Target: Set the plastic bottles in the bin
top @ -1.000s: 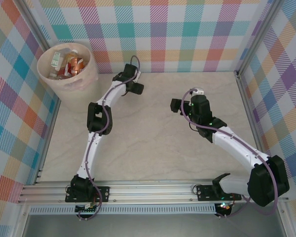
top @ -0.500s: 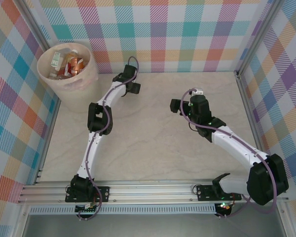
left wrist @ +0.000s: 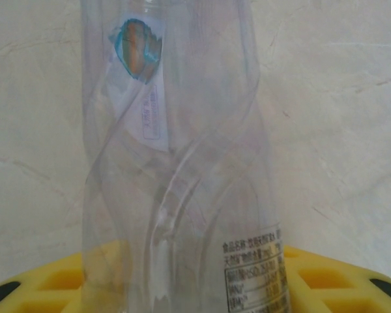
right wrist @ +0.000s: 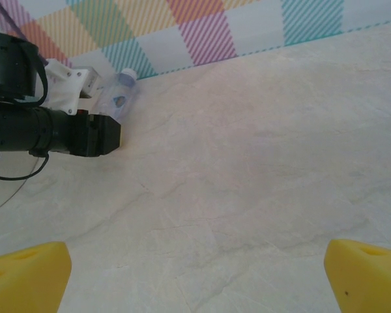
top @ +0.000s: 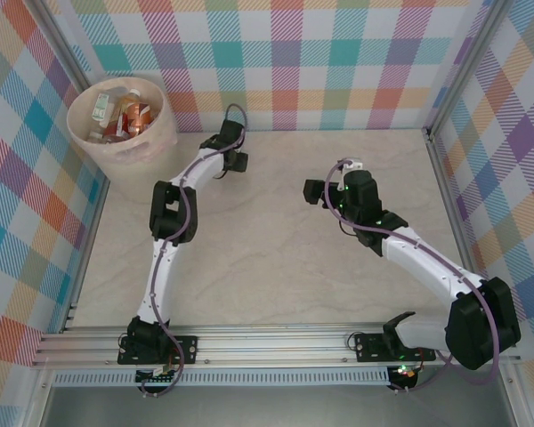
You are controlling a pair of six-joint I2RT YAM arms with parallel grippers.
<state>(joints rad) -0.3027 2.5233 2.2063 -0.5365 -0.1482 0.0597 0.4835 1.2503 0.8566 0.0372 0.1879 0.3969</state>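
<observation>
A clear, crushed plastic bottle [left wrist: 176, 163] with a small blue and orange sticker sits between the yellow fingers [left wrist: 326, 277] of my left gripper [left wrist: 182, 287], which is closing on it. The right wrist view shows that same bottle [right wrist: 120, 96] sticking out of the left gripper near the back wall. From above, the left gripper [top: 229, 140] is at the back of the table, right of the bin [top: 165, 133]. The pale pink-beige bin holds several bottles [top: 125, 116] with red, orange and white labels. My right gripper [top: 311, 190] hangs open over bare table, its yellow fingertips [right wrist: 26, 274] wide apart.
Plaid walls close in the table at the back [top: 338, 62], left and right. The bin stands in the back left corner. The marble-patterned tabletop [top: 276, 258] lies between the two arms. A metal rail [top: 267, 342] runs along the near edge.
My left gripper has shifted a little to the left along the back wall, toward the bin, with the bottle in it. The right gripper has drifted slightly left.
</observation>
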